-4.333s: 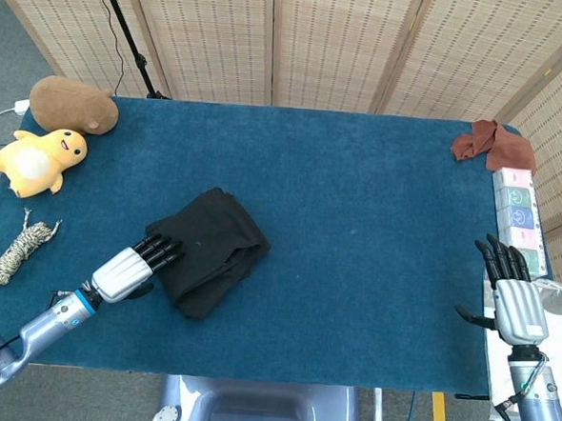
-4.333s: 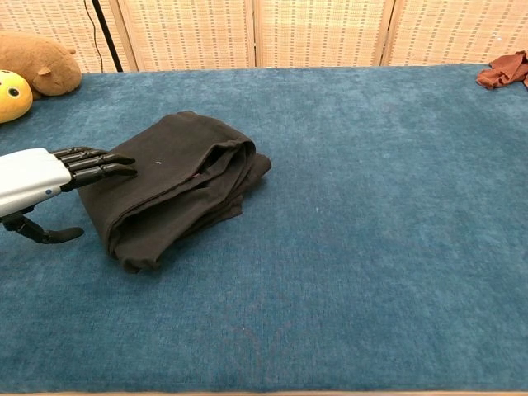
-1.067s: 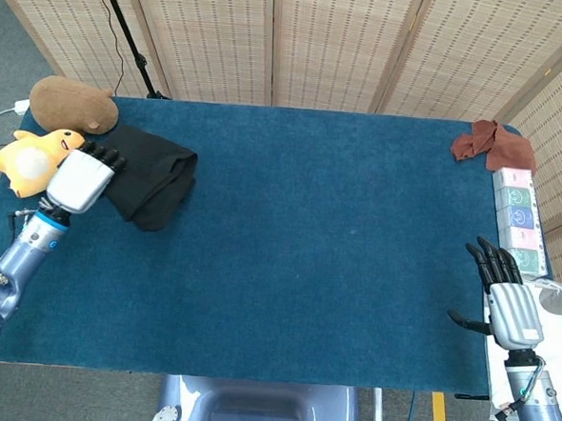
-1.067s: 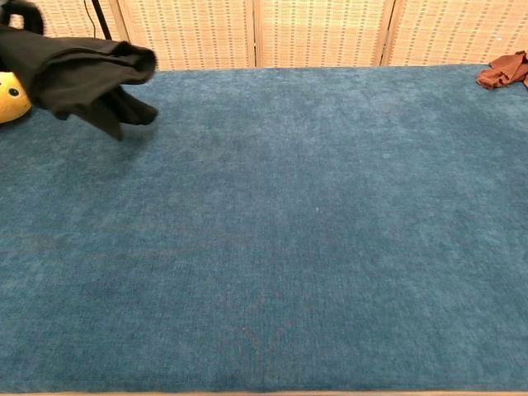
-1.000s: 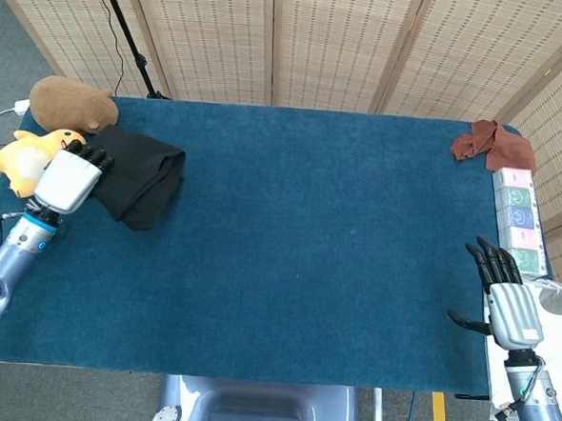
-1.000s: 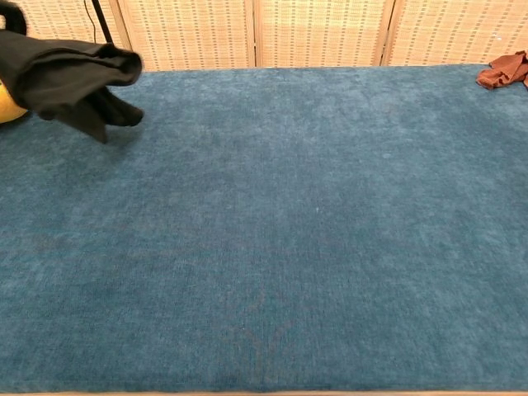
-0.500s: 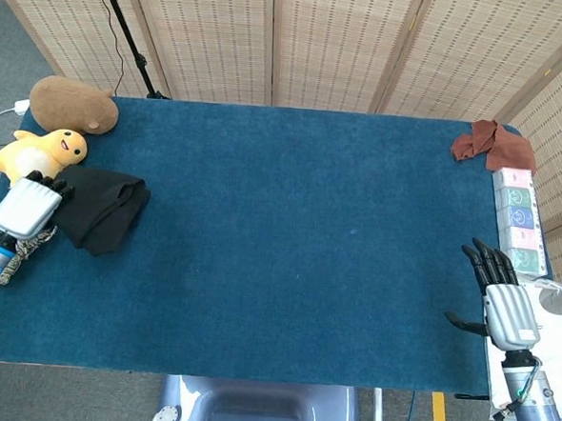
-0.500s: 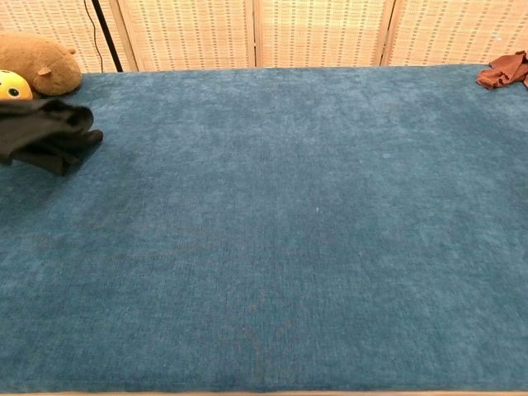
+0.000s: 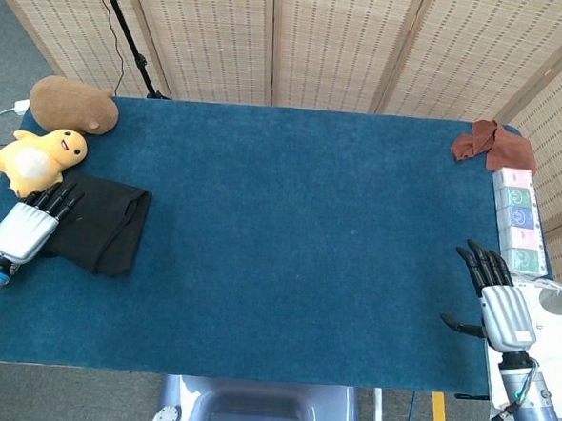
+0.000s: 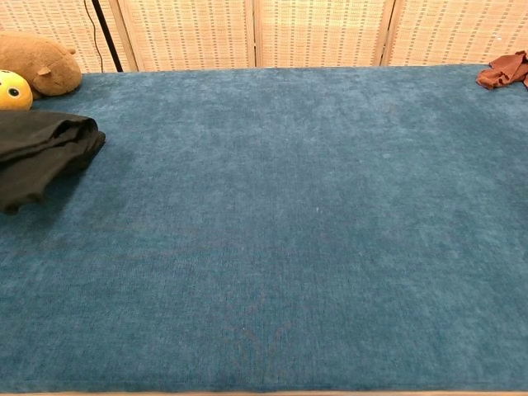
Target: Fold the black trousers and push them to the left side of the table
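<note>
A: Where do the folded black trousers [image 9: 97,222] lie?

B: On the blue carpeted counter [image 9: 299,231], at its far-left end, just short of the left edge. The left robot hand [image 9: 24,227] rests on the bundle's left part, fingers straight and slightly spread, pinching nothing.

A: What borders the trousers?

B: A yellow plush duck [image 9: 36,158] sits just beyond them at the left edge; a brown plush animal [image 9: 74,104] occupies the far-left corner. In the chest view the trousers [image 10: 41,147] run off the left side of the picture.

A: And the right robot hand [image 9: 497,305]?

B: Above the counter's right end, near the front corner, fingers spread and thumb out, holding nothing.

A: Open room?

B: A broad stretch of bare blue pile runs from the trousers across to the right edge. A crumpled rust-brown cloth [image 9: 486,142] lies in the far-right corner.

A: Any writing?

B: A row of pastel boxes [image 9: 518,217] along the right edge bears round emblems, too small to read.
</note>
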Robot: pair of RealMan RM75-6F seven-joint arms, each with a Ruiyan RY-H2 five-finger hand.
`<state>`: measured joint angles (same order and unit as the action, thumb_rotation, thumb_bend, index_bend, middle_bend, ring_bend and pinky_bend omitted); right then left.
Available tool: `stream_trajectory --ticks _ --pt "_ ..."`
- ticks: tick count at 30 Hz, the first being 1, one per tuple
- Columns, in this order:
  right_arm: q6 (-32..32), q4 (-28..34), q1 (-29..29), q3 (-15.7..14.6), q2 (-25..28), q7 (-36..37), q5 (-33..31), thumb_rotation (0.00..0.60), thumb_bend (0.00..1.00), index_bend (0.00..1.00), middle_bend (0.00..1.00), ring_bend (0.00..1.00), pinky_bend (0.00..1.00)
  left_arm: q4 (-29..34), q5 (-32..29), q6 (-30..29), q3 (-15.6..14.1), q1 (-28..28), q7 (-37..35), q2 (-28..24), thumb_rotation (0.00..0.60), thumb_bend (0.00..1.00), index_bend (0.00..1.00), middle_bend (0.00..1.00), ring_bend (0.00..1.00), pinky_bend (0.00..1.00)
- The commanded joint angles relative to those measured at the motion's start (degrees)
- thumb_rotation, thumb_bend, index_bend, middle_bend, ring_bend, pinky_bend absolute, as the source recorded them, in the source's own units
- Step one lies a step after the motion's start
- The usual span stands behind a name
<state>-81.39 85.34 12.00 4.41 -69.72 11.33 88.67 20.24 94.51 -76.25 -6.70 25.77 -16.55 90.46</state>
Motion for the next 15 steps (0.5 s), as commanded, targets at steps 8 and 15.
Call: stream_trajectory --ticks 8,15 --pt "0.2 0.9 -0.1 -0.6 1.0 -1.5 0.6 0.6 0.0 0.0 0.0 0.0 0.0 16.4 0.8 -8.7 -1.1 -5.4 -4.6 -11.0 0.361 0.01 0.0 0.0 0.0 0.13" --pt "1.1 3.0 -0.3 -1.2 2.8 -3.3 0.1 0.6 0.0 0.0 0.0 0.0 0.0 33.1 2.0 -13.9 -2.8 -9.6 -2.7 -22.2 0.361 0.01 0.0 0.0 0.0 0.0"
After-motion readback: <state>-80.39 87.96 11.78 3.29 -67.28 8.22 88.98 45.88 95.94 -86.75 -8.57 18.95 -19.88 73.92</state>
